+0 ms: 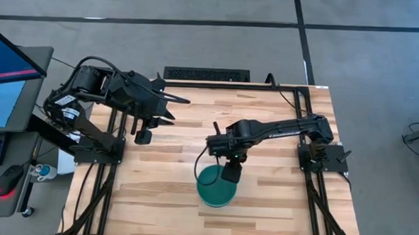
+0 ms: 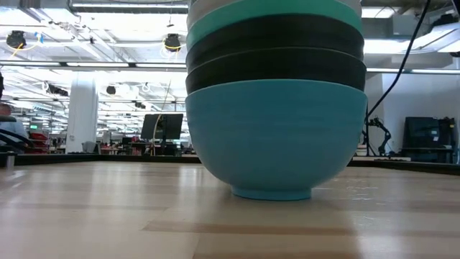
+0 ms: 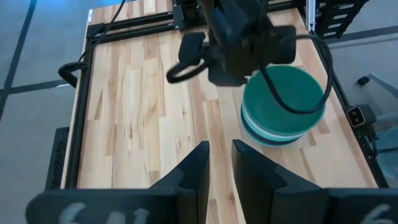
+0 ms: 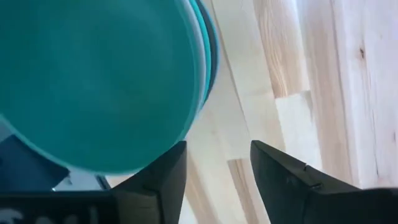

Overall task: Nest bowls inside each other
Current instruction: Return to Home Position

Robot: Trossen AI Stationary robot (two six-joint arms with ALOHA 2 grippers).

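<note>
The bowls stand nested in one stack (image 1: pixel 213 190) on the table's near middle. From above, the top bowl is teal green (image 3: pixel 287 98). The low view shows a light blue bowl (image 2: pixel 273 137) at the bottom with its foot on the wood, two black rims (image 2: pixel 277 54) above it, then a blue-green band and a white rim (image 2: pixel 273 6). My right gripper (image 1: pixel 229 175) hovers open over the stack's far right rim. In the right wrist view its fingers (image 4: pixel 217 165) frame bare wood beside the stack (image 4: pixel 93 81). My left gripper (image 1: pixel 179 109) waits at the far left, slightly open (image 3: pixel 221 155).
The black frame rails (image 1: pixel 309 129) run along the table's left, right and far sides. The right arm (image 1: pixel 280 128) reaches across the table's right half. Bare wood (image 1: pixel 156 193) lies left of the stack. A monitor and mouse (image 1: pixel 8 183) sit off the table's left.
</note>
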